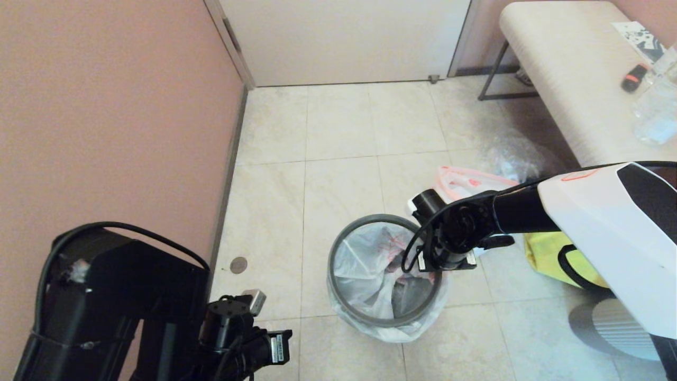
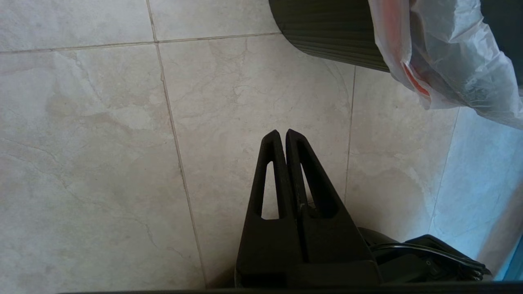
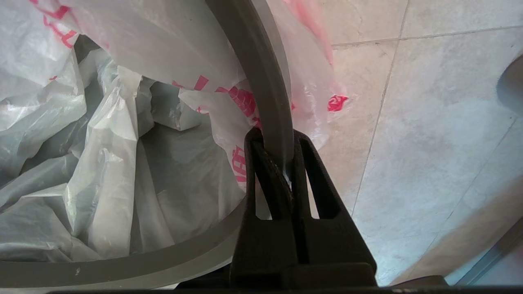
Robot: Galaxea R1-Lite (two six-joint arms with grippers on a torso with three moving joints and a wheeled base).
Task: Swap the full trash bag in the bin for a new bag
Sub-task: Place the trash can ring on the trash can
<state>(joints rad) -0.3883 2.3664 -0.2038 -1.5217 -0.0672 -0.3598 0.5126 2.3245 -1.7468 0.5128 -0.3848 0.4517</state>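
The bin point(image 1: 389, 323) stands on the floor tiles, lined with the new bag point(image 1: 365, 264), a thin white film with red print and no trash showing through. A dark-grey hoop point(image 1: 338, 248) lies on its rim over the bag. My right gripper point(image 3: 277, 136) points down at the rim's right side and is shut on the hoop point(image 3: 261, 81), with bag film point(image 3: 122, 134) beside its fingers. Behind my right arm the full trash bag point(image 1: 465, 182) lies on the floor, partly hidden. My left gripper point(image 2: 282, 132) is shut and empty, parked low at the left beside the bin's wall point(image 2: 327, 28).
A yellow tote bag point(image 1: 550, 254) and a grey ribbed cylinder point(image 1: 619, 323) sit right of the bin. A crumpled clear bag point(image 1: 515, 159) lies by a bench point(image 1: 560, 79) at the back right. A pink wall point(image 1: 106, 132) runs along the left.
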